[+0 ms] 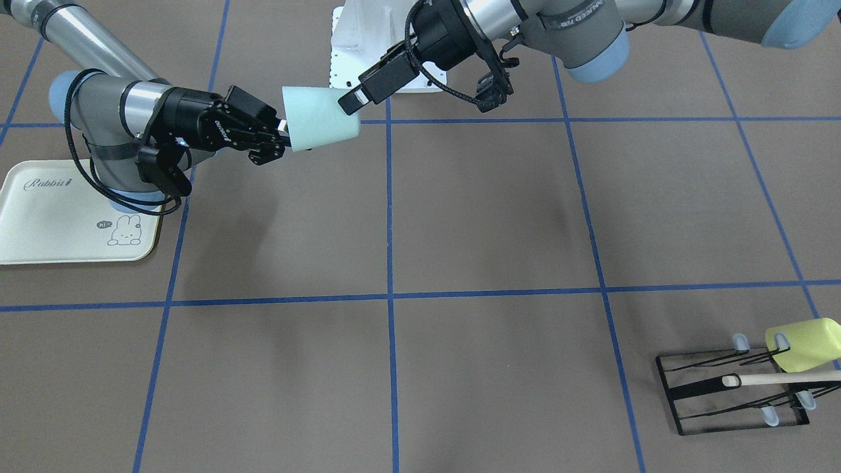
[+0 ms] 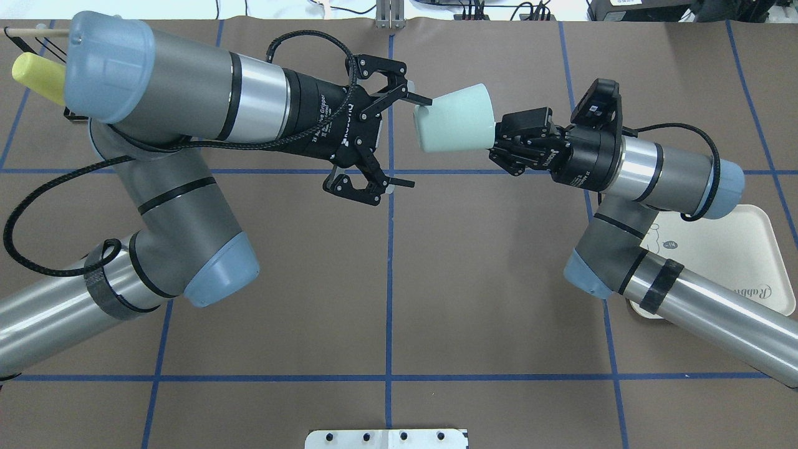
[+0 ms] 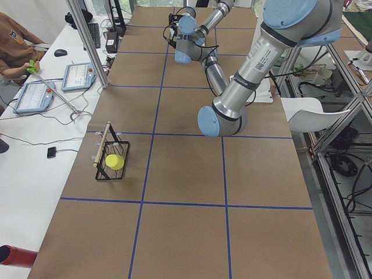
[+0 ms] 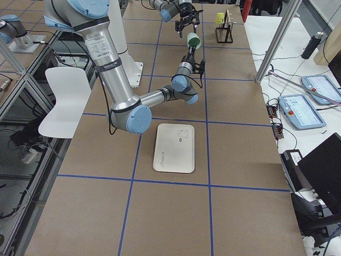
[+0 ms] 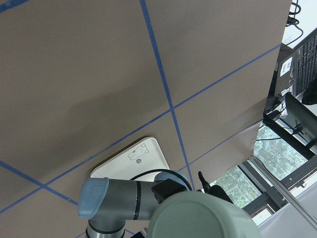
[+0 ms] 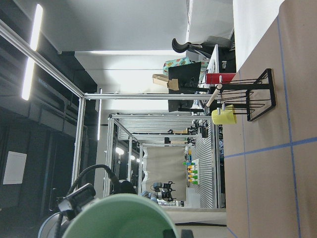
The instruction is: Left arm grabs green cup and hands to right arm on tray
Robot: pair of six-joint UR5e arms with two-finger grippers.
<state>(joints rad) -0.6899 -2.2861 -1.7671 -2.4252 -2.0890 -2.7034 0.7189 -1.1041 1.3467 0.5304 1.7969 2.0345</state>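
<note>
two robot arms are working over one tabletop [image 2: 499, 280], the left arm [image 2: 187, 93] and the right arm [image 2: 661, 171], each carrying one tool: the left tool [image 2: 419, 142] and the right tool [image 2: 502, 142]. two cups are showing, one green cup [image 2: 455, 118] and one yellow-green cup [image 1: 805, 343]. one tray [image 1: 46, 230], one black wire rack [image 1: 696, 387] and one white plate [image 1: 355, 52] are sitting on the tabletop.

Robotics lab. Signs: left arm [image 2: 187, 106] & right arm [image 2: 661, 171], both industrial types, over 1 brown surface [image 1: 499, 217] marked w/ a blue tape grid [image 1: 389, 217]. Alu. frame post [image 3: 88, 40]. White side bench [image 3: 35, 145] w/ 2 teach pendants [image 3: 80, 76] & loose cables. Operator [image 3: 16, 42] seated alongside.
</note>
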